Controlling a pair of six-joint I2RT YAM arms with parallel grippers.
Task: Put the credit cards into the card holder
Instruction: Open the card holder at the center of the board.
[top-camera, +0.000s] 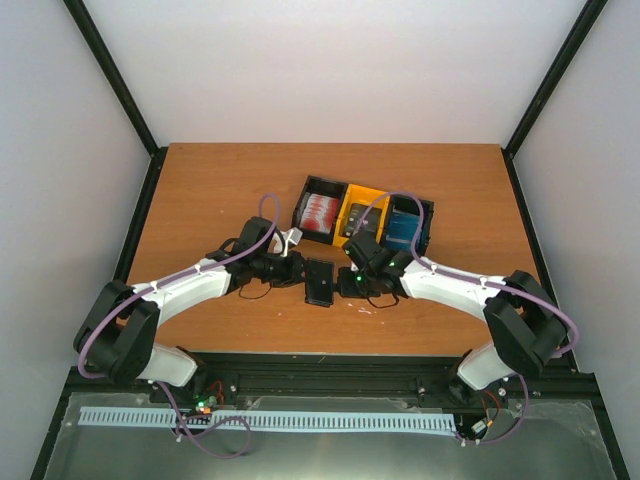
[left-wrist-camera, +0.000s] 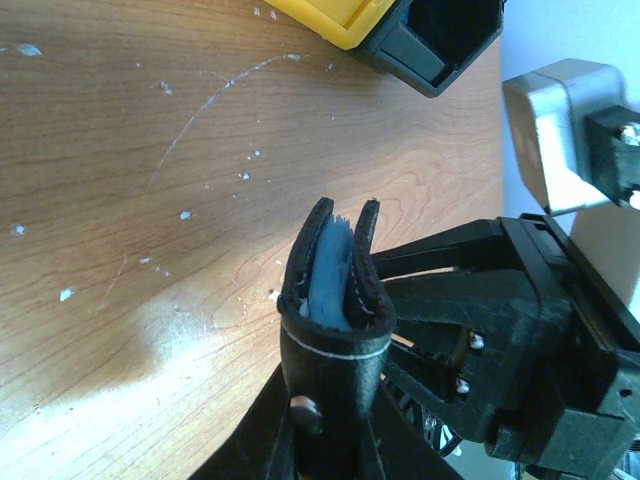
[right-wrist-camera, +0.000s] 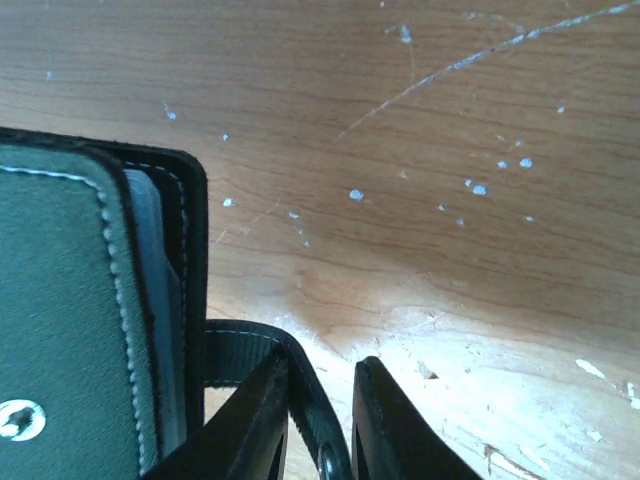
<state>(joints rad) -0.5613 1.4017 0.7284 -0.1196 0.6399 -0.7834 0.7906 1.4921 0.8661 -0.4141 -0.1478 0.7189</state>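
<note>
The card holder (top-camera: 319, 283) is a black wallet held between my two grippers near the table's front middle. In the left wrist view it shows edge-on, folded, with pale blue pockets (left-wrist-camera: 330, 265) inside. My left gripper (left-wrist-camera: 335, 410) is shut on its lower end. In the right wrist view the card holder (right-wrist-camera: 60, 320) fills the left, and its closing tab (right-wrist-camera: 262, 345) runs between the fingers of my right gripper (right-wrist-camera: 320, 368), which is closing on it. The credit cards lie in the tray: red-and-white ones (top-camera: 318, 213), dark ones (top-camera: 357, 218), blue ones (top-camera: 404, 229).
The black-and-yellow three-compartment tray (top-camera: 352, 187) stands just behind the grippers; its corner shows in the left wrist view (left-wrist-camera: 420, 50). The right gripper's body (left-wrist-camera: 520, 330) is close beside the wallet. The wooden table (top-camera: 220, 190) is walled on three sides.
</note>
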